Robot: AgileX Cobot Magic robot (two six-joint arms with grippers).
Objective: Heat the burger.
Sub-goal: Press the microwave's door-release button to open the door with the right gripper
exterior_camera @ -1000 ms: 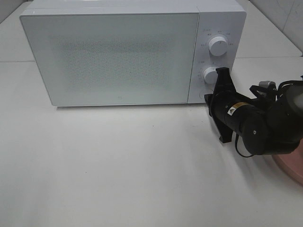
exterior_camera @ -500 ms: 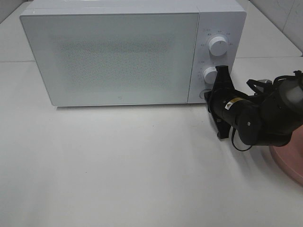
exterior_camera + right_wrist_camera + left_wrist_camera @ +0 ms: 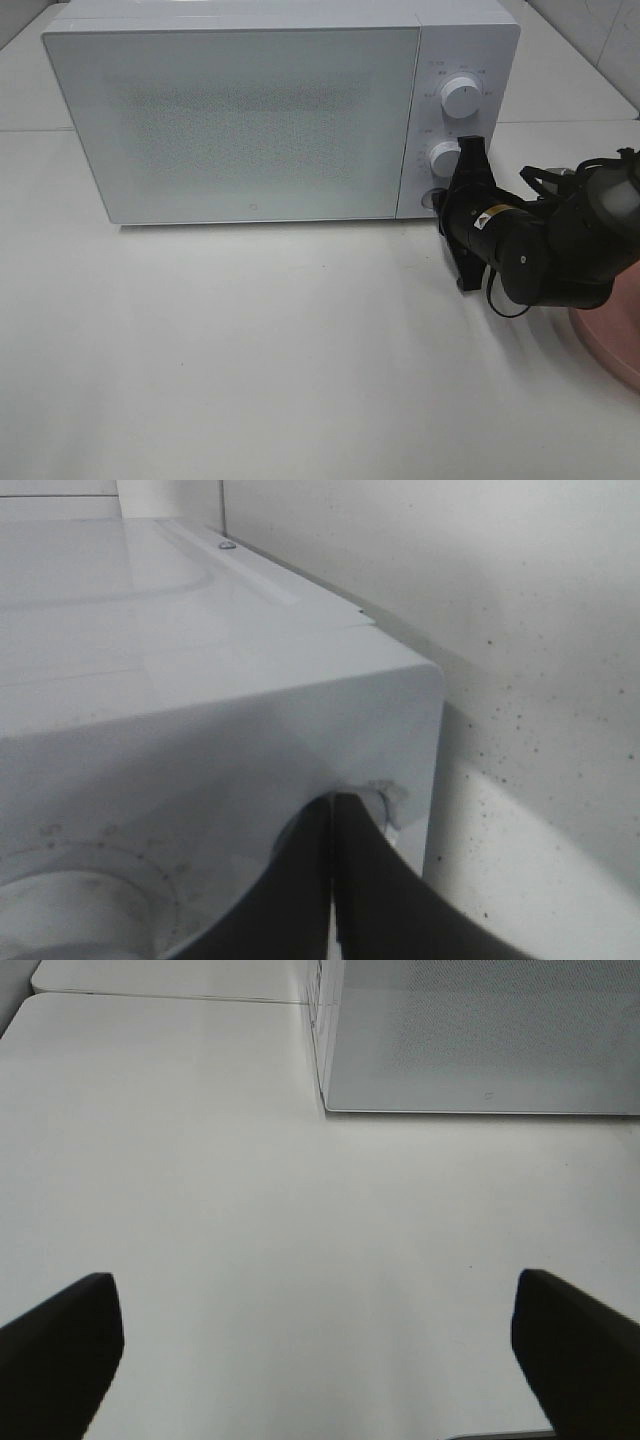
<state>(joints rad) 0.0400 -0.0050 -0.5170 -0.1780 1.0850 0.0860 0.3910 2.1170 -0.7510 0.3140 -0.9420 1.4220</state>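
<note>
Your black right gripper [image 3: 443, 205]: fingers pressed together, tips at the lower corner of the white box-shaped microwave oven [image 3: 250, 110], door shut. Your left gripper [image 3: 312, 1290]: fingers wide apart, nothing between them, above the plain white tabletop [image 3: 230, 1210]. Burger: hidden; you cannot tell where.

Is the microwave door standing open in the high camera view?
No, the microwave door sits shut, flush with the control panel beside it.
</note>
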